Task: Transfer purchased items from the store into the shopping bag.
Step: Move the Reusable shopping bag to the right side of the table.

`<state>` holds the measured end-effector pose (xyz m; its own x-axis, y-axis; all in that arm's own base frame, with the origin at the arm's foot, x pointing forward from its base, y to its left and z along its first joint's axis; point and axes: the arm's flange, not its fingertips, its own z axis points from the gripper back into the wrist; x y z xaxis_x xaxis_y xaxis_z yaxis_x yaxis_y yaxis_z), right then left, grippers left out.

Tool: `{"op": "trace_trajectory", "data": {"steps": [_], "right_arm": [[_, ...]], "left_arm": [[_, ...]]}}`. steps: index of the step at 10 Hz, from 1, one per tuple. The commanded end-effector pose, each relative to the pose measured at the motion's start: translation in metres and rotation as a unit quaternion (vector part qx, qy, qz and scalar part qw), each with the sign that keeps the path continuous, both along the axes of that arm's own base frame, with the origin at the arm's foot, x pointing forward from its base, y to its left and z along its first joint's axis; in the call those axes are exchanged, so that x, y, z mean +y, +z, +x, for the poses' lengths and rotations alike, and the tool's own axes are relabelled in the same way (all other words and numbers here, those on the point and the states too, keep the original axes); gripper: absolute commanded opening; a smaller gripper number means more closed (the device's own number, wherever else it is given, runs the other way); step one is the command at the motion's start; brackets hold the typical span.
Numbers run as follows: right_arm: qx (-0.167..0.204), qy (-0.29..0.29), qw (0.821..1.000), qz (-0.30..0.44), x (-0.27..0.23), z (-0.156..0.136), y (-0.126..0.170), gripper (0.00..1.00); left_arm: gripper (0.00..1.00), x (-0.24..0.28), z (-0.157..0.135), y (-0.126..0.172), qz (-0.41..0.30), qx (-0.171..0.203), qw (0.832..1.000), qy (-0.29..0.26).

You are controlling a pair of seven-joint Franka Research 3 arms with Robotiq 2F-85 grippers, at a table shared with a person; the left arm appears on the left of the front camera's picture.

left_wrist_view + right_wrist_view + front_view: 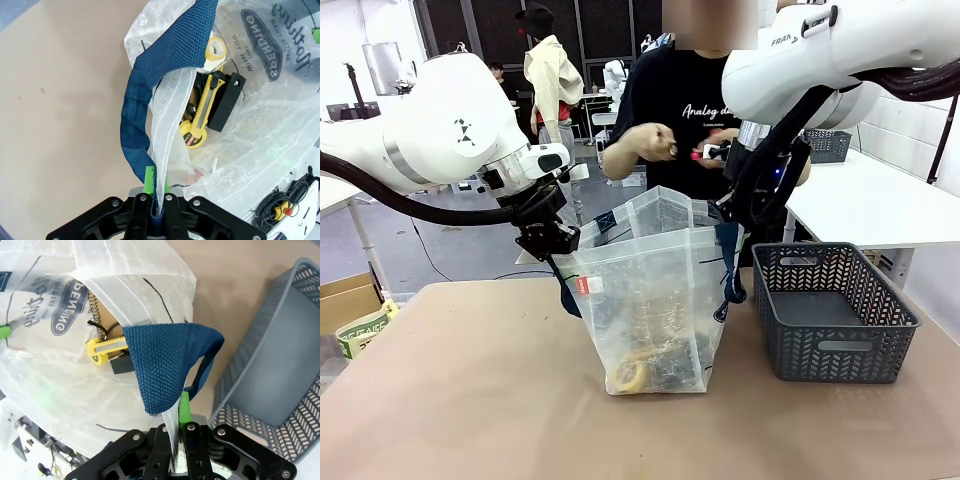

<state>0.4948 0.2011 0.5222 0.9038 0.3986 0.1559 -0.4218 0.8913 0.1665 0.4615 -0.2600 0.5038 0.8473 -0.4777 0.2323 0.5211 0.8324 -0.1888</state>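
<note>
On the tan worktop the shopping bag is standing mid-table with purchased items inside, the left gripper and right gripper clenching its rim. The grey basket is sitting toward the right edge, a person standing beyond.

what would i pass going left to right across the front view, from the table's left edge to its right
cardboard box → left gripper pinching the bag's left edge → shopping bag → right gripper pinching the bag's right edge → grey basket
</note>
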Motion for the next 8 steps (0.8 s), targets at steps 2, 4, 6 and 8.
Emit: {"op": "trace_trajectory", "data": {"steps": [2,4,6,8], "right_arm": [[0.000,0.000,1.000,0.000,0.0003,0.0005,0.0005,0.00],[0.000,0.000,1.000,0.000,0.0003,0.0005,0.0005,0.00],[0.000,0.000,1.000,0.000,0.0003,0.0005,0.0005,0.00],[0.000,0.000,1.000,0.000,0.0003,0.0005,0.0005,0.00]], "left_arm": [[0.00,0.0026,0.0008,-0.0008,0.004,-0.002,1.000,0.000],[0.00,0.0026,0.0008,-0.0008,0.004,-0.002,1.000,0.000],[0.00,0.0026,0.0008,-0.0008,0.004,-0.002,1.000,0.000],[0.00,0.0026,0.0008,-0.0008,0.004,-0.002,1.000,0.000]]}}
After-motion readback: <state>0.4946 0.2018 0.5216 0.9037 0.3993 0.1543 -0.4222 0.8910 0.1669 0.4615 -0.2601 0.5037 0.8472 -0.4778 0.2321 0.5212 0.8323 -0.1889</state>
